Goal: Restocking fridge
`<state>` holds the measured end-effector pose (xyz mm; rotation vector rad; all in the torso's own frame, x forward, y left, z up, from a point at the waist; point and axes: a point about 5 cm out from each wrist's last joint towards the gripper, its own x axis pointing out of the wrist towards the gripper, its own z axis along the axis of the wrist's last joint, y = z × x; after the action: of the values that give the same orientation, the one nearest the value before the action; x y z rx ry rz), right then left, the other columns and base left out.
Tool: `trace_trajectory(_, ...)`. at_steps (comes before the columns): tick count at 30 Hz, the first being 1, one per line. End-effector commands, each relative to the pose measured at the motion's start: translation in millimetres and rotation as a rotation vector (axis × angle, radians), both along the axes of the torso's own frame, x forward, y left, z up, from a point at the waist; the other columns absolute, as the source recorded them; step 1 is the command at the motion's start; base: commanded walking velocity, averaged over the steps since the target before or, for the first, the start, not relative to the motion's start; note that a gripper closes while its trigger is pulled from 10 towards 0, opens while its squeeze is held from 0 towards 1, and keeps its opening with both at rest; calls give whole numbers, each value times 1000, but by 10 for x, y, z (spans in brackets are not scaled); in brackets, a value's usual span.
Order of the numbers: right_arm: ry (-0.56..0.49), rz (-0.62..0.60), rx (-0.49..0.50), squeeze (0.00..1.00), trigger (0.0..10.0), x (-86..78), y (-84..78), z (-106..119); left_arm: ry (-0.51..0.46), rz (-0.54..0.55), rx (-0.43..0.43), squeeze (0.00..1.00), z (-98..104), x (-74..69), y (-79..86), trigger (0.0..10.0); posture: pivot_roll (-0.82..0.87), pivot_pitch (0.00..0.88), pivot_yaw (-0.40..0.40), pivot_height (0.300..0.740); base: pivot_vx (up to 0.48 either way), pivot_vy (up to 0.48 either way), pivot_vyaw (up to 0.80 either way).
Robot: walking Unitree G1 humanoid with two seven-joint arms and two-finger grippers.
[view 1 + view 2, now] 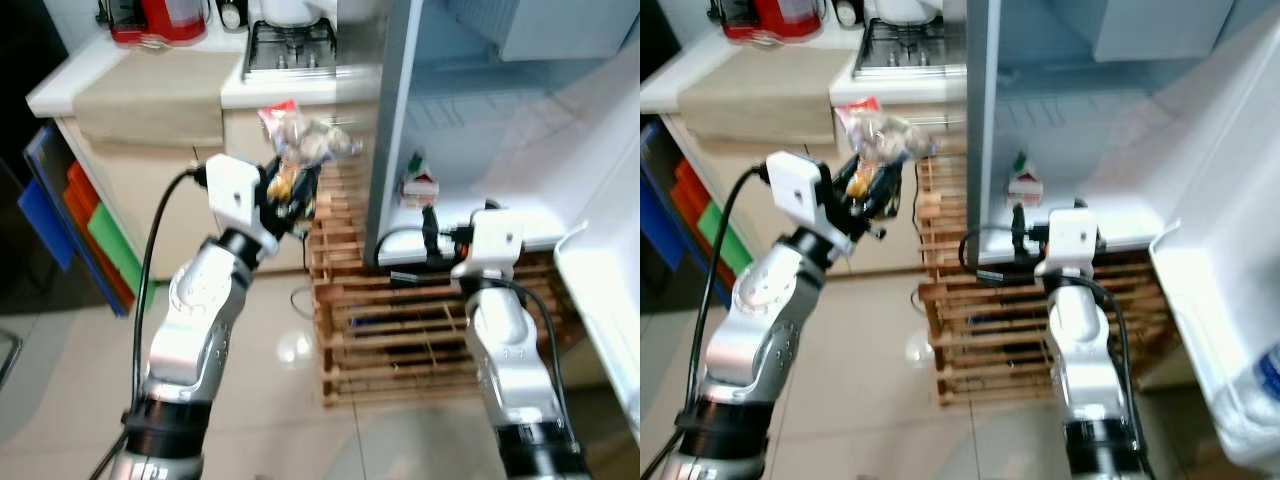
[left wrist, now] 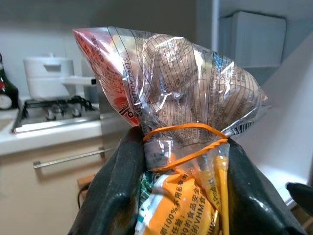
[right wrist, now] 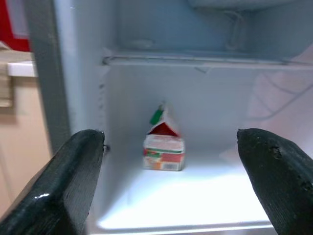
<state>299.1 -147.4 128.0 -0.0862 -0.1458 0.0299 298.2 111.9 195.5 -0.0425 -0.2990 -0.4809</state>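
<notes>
Clear plastic snack bag [image 2: 181, 98] clamped at banded neck by left gripper [image 1: 285, 195], raised outside open fridge [image 1: 480, 120] for loading. Right gripper [image 3: 166, 171] spread empty, facing shelf holding carton [image 3: 164, 147].

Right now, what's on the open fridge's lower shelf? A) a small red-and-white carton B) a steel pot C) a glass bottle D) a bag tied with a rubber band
A: a small red-and-white carton stands alone on the fridge shelf, seen between the right tool's open fingers.
</notes>
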Motion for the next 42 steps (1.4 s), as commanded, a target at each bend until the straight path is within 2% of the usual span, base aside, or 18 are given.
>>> trace_trajectory(1, -34, -42, -12, 0, 10000, -10, -80, 54, -35, -10, -5, 0, 86, -2, -42, 10000, -73, 0, 71, 740, 0, -480, 0)
trace_trajectory(7, -95, -145, -57, 0, 10000, -38, -199, 142, -42, -13, -22, 0, 120, 8, -35, 10000, -74, 0, 73, 740, 0, -479, 0)
trace_trajectory(11, -70, -205, -53, 0, 10000, -31, -316, 107, -30, 13, -60, 0, 125, 47, -3, 10000, -79, 0, 74, 740, 0, -231, 0)
trace_trajectory(15, -58, -219, -61, 0, 10000, -29, -345, 84, -35, 19, -50, 0, 136, 69, 8, 10000, -79, 0, 74, 740, 0, 0, 0)
trace_trajectory(18, -31, -300, -134, 0, 10000, -27, -471, 39, -27, 29, -43, 0, 137, 109, 22, 10000, -80, 0, 74, 740, 0, 0, 0)
trace_trajectory(21, -25, -333, -143, 0, 10000, -10, -564, 35, -33, 26, -32, 0, 147, 118, 15, 10000, -80, 0, 76, 740, 0, 0, 0)
trace_trajectory(25, -60, -308, -145, 0, 10000, 9, -528, 108, -33, 30, -9, 0, 145, 147, 0, 10000, -81, 0, 78, 740, 0, 0, 0)
trace_trajectory(28, -76, -271, -131, 0, 10000, 23, -442, 140, -20, 21, 14, 0, 125, 173, -21, 10000, -80, 0, 77, 740, 0, 0, 0)
trace_trajectory(34, -94, -182, -113, 0, 10000, 17, -255, 162, -17, 7, 17, 0, 128, 211, -58, 10000, -84, 0, 81, 740, 480, 0, 0)
trace_trajectory(42, -92, -154, -92, 0, 10000, -4, -199, 141, -14, -5, 22, 0, 124, 223, -96, 10000, -85, 0, 78, 740, 480, 0, 0)
